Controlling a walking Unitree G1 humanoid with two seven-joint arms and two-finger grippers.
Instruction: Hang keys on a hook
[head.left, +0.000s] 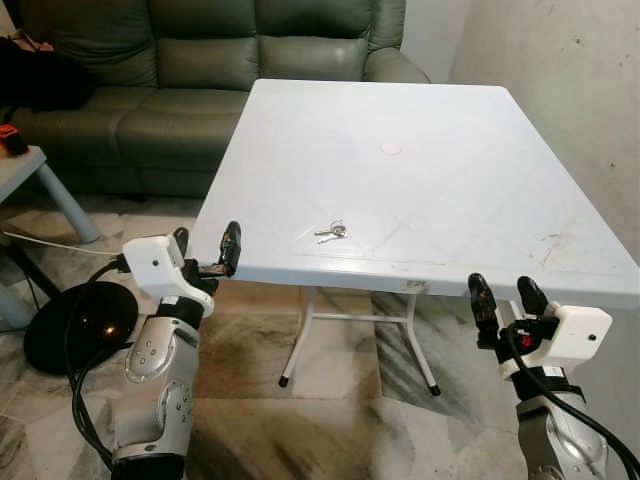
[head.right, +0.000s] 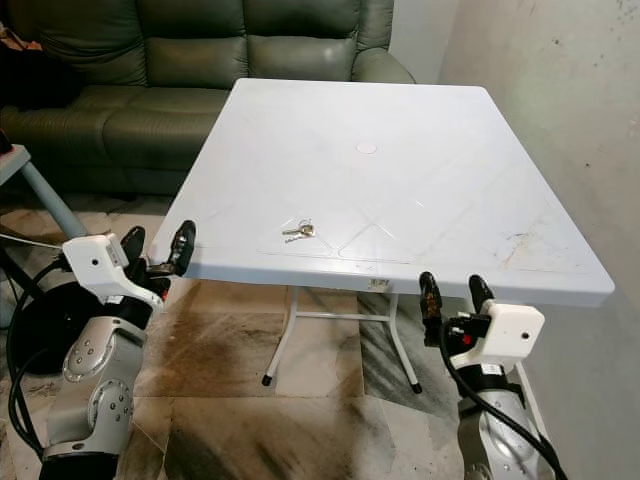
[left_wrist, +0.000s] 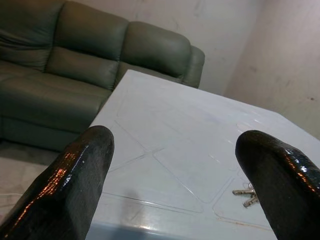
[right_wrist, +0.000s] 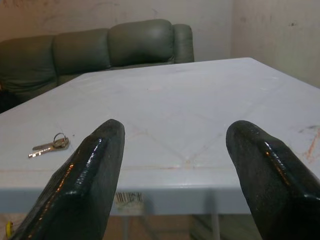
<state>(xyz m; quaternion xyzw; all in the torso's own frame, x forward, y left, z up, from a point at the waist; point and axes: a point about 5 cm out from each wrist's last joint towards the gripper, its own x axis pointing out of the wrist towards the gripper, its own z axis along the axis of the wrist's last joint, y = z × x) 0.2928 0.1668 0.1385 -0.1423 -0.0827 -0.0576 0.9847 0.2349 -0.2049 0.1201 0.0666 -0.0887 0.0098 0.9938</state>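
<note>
Left pincer (head.left: 205, 250) is hovering at the bench's near left corner, fingers spread wide apart, gripping nothing, touching nothing. Right pincer (head.left: 500, 297) is hanging just in front of and above the near edge of the bench (head.left: 450, 120) on the right side, fingers also wide apart and holding nothing. Keys (head.left: 331, 233) are lying flat on the white bench top near its front edge, between the two pincers: at about 2 o'clock from the left pincer, at about 10 o'clock from the right pincer, well apart from both. A green sofa (head.left: 200, 60) is standing beyond the bench at 11 o'clock.
</note>
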